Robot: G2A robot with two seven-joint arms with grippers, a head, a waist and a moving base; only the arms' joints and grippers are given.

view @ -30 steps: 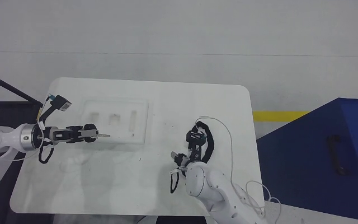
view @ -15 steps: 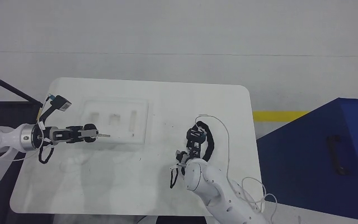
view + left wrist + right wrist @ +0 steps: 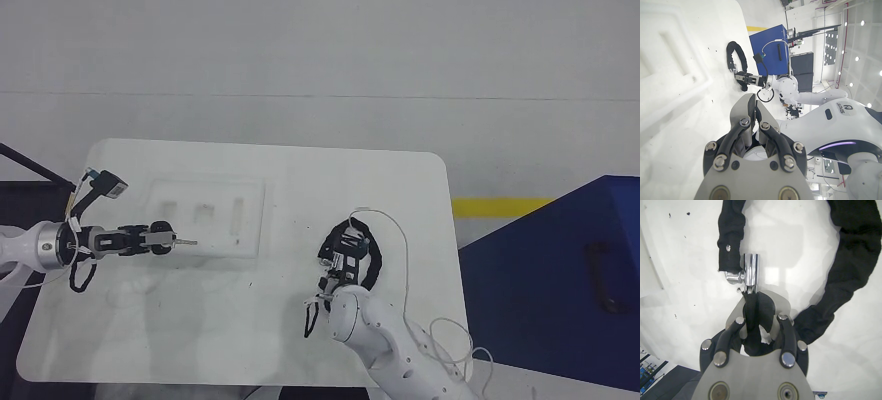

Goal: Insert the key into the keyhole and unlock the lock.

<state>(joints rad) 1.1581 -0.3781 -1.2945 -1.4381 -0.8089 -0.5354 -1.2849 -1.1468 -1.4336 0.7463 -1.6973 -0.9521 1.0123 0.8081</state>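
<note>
A chain lock in a black fabric sleeve [image 3: 372,258] lies curled on the white table, right of centre. Its chrome lock cylinder [image 3: 751,272] stands out at one end. My right gripper [image 3: 757,303] is shut on the black sleeve end just behind that cylinder, and the left wrist view shows that gripper [image 3: 737,76] farther off. My left gripper [image 3: 168,240] hovers at the table's left, shut on the small metal key [image 3: 186,242], whose tip points toward the lock. In the left wrist view the key [image 3: 755,111] sits edge-on between the closed fingers.
A white foam tray [image 3: 255,200] with shallow recesses lies at the table's left, reaching under the left gripper's fingers and the key in the top view. The table [image 3: 400,190] has bare room between tray and lock. A blue cabinet [image 3: 590,270] stands off the right edge.
The right gripper has shifted the lock a little to the left, and the sleeve loop has turned slightly. The left arm and key have not moved.
</note>
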